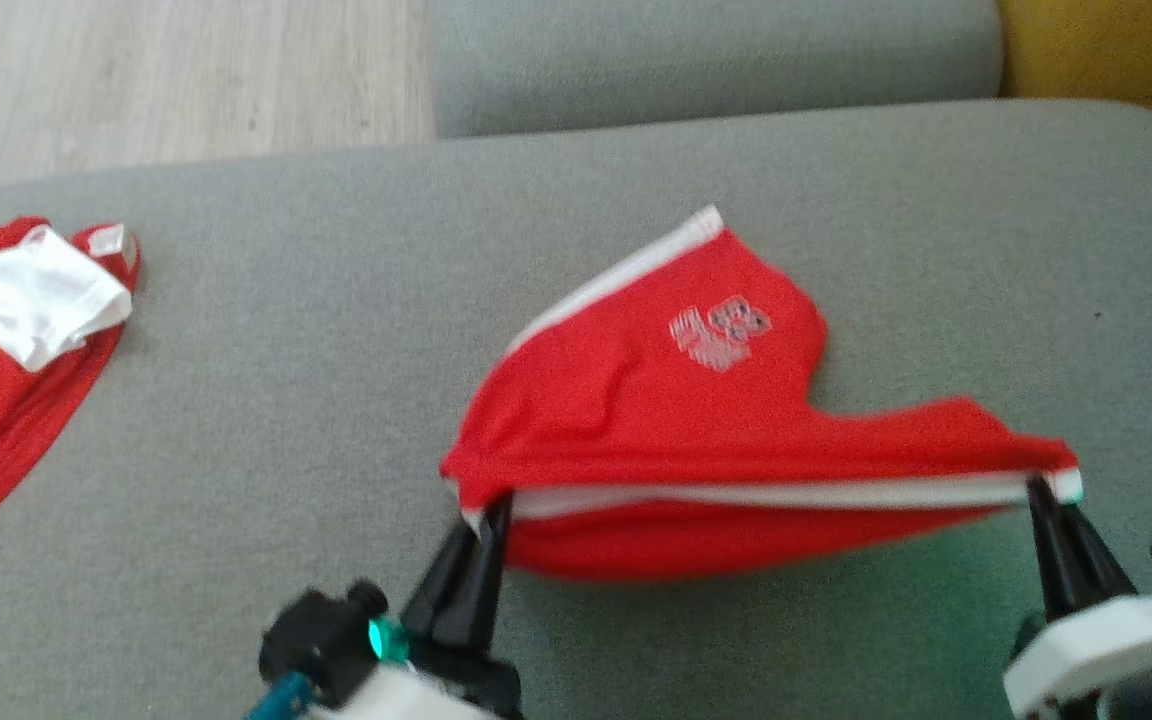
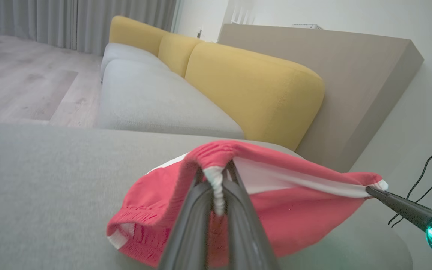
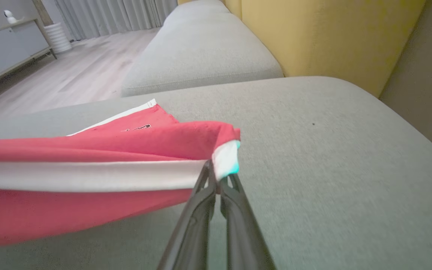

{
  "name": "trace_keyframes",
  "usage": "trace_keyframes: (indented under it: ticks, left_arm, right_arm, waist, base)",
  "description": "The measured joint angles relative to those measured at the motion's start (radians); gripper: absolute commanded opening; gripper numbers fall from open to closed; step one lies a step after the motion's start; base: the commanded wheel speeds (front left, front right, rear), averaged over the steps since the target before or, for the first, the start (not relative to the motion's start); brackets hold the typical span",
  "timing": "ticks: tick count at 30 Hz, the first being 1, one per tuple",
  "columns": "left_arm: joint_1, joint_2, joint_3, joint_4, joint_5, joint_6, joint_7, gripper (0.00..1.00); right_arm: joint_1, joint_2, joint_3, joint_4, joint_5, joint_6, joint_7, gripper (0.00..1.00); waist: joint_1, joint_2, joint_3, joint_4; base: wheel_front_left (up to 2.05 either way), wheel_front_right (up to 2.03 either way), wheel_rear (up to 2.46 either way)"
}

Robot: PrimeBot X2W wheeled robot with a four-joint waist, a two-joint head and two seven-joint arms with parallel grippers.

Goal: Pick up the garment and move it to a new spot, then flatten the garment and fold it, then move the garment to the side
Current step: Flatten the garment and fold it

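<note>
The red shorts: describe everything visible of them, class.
The red shorts look like thin sports fabric, with white stripes, an elastic waistband and a pale logo. The left gripper and right gripper each pinch one end of a white-striped edge, stretching it taut above the grey cushion, while the far part lies on it.

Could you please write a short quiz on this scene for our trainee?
1. True or false: the left end effector and the right end effector are both shut on the red shorts.
2. The shorts' far part rests on: A) a wooden table, B) the grey sofa cushion, C) a metal tray.
3. Fill in: in the head view, a red-and-white clothing pile lies at the cushion's ____ edge.
Key: 1 true; 2 B; 3 left.
</note>
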Motion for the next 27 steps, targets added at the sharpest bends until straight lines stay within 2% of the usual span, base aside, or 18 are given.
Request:
trace_keyframes:
  ticks: [3, 7, 12, 18, 27]
  left_arm:
    - [0.056, 0.004, -0.026, -0.025, -0.018, 0.012, 0.026, 0.00]
    - [0.069, -0.002, -0.044, -0.022, -0.039, 0.013, 0.050, 0.00]
    - [0.057, -0.053, -0.057, 0.031, -0.092, -0.002, 0.068, 0.00]
    - [-0.018, -0.126, -0.038, 0.125, -0.164, -0.007, 0.085, 0.00]
    - [-0.185, -0.194, -0.006, 0.300, -0.254, -0.047, 0.120, 0.00]
  right_arm:
    - [0.071, 0.002, -0.014, -0.060, 0.000, 0.000, 0.058, 0.00]
    - [0.076, 0.002, -0.024, -0.088, 0.004, 0.000, 0.125, 0.00]
    - [0.014, 0.002, -0.038, -0.069, -0.039, 0.000, 0.208, 0.00]
    - [-0.176, -0.011, -0.021, 0.020, -0.080, 0.000, 0.294, 0.00]
    - [-0.464, -0.103, 0.047, 0.264, -0.079, 0.000, 0.389, 0.00]
  waist:
    - [-0.0001, 0.0000, -0.020, 0.003]
    - [0.0004, 0.0000, -0.002, 0.022]
    - [0.0005, 0.0000, 0.049, 0.054]
    - [0.0007, 0.0000, 0.106, 0.109]
    - [0.0007, 0.0000, 0.171, 0.188]
  base:
    - [0.00, 0.00, 0.00]
    - [0.00, 0.00, 0.00]
    - [0.00, 0.00, 0.00]
    - [0.00, 0.00, 0.00]
    - [0.00, 0.00, 0.00]
